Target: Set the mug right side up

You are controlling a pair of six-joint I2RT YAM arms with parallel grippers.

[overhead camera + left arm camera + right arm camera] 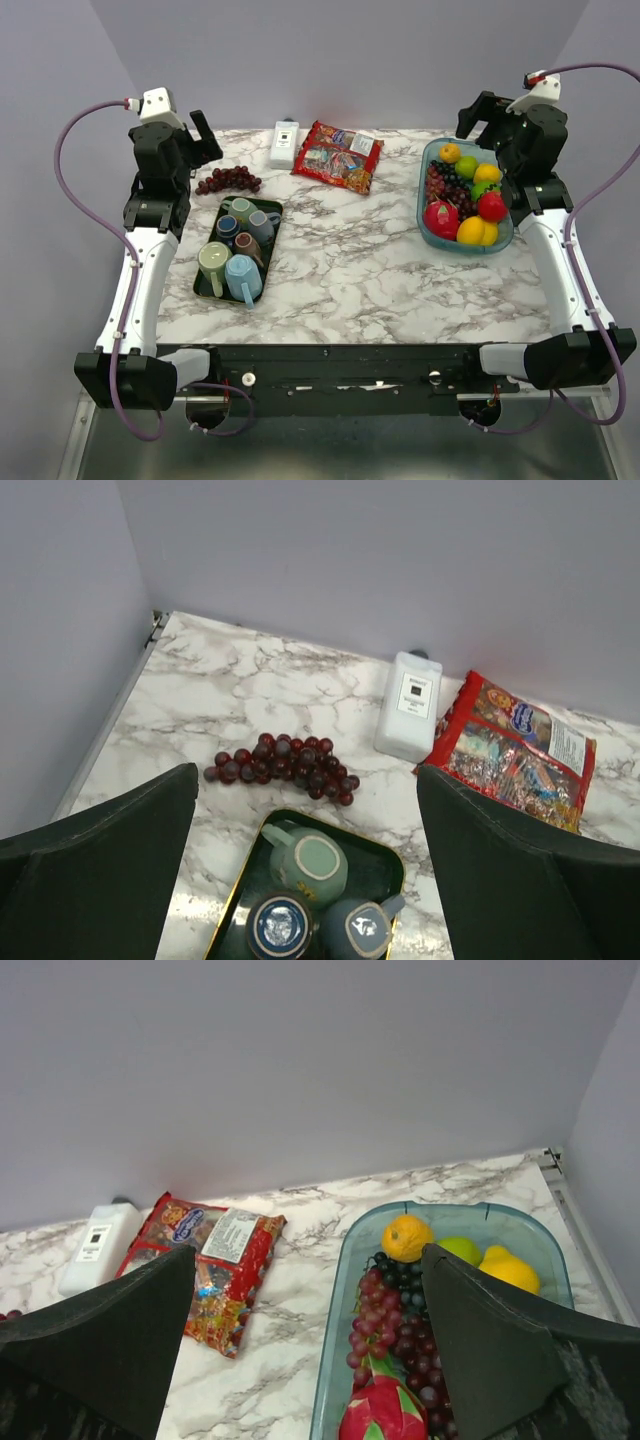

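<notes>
Mug: six mugs (238, 245) stand packed in a dark tray (378, 865) on the left side of the tabletop (380, 270); the dark blue mug (280, 927) shows a ringed foot with a pale mark, so it reads as bottom up, though its neighbours cannot be ruled out
Position: second row from the tray's far end, touching or nearly touching the green mug (305, 860) and the grey-blue mug (360, 927)
Left end effector (305, 780): fingers spread wide, holding nothing, raised above the tray's far end
Right end effector (307, 1255): also spread wide and empty, raised over the fruit container (333, 1310), well apart from the tray
Risk: the mugs crowd each other, so a finger coming down beside the target would likely knock a neighbour or shift the tray
Risk: a glazed round wall could slip in the pinch while being rotated, and the mug could fall onto the others
Risk: picking the wrong mug, since the rim-up and rim-down ones look alike from above
Surroundings: red grapes (285, 765) lie just beyond the tray; a white box (408, 705) and a snack packet (515, 750) sit at the back
Obstruction: only the neighbouring mugs; the open tabletop right of the tray offers a set-down spot
</notes>
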